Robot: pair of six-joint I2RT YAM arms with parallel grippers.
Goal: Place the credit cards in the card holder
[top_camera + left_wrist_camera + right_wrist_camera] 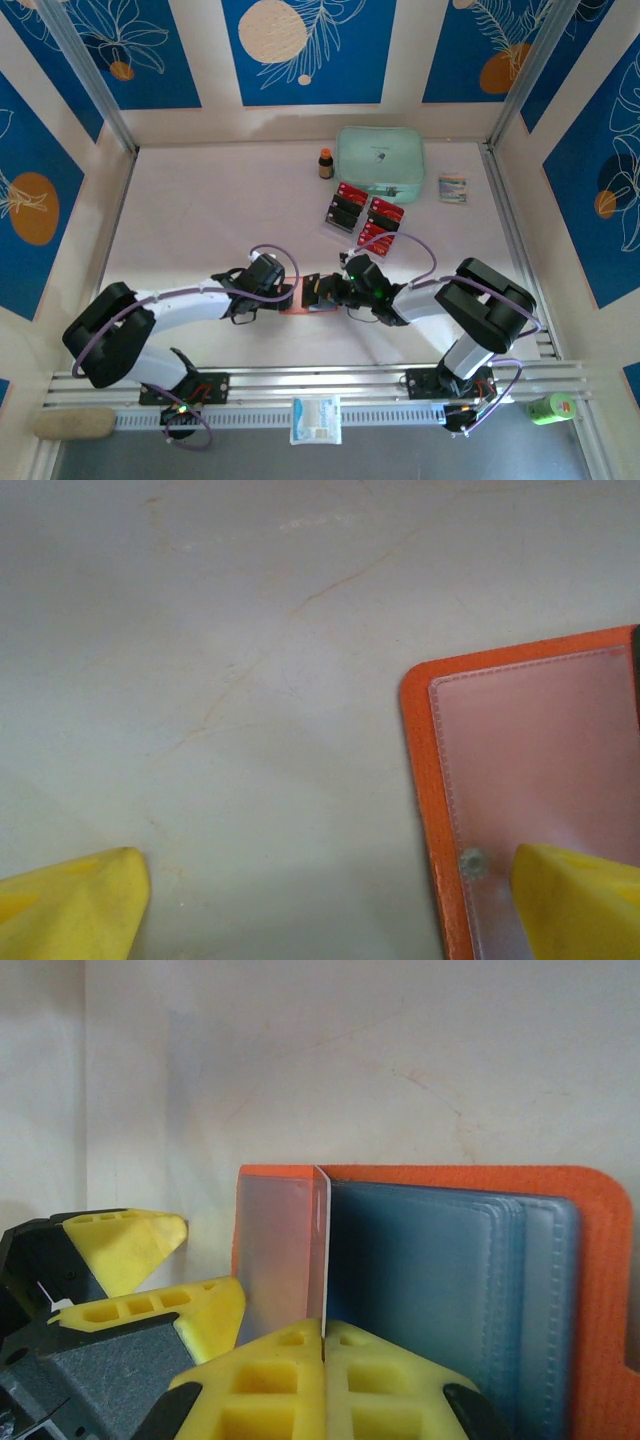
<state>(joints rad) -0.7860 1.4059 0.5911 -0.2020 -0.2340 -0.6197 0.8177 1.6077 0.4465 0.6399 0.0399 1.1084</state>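
Right tool [323, 1348]: fingers pressed together on a black credit card, the card upright at lower centre of the wrist view. The card holder lies open on the table [400, 1080], grey-blue pockets showing.

Left tool [330, 895]: spread wide, one finger [575, 900] over the card holder's clear window at lower right, the other over bare table.

Other credit cards [383, 215]: upper right of centre in the top view, just below the mint pouch [380, 160], well apart from the card holder.

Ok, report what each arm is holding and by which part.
The right gripper, jaws shut, pinches a black credit card by its edge. The left gripper, jaws open, holds nothing.
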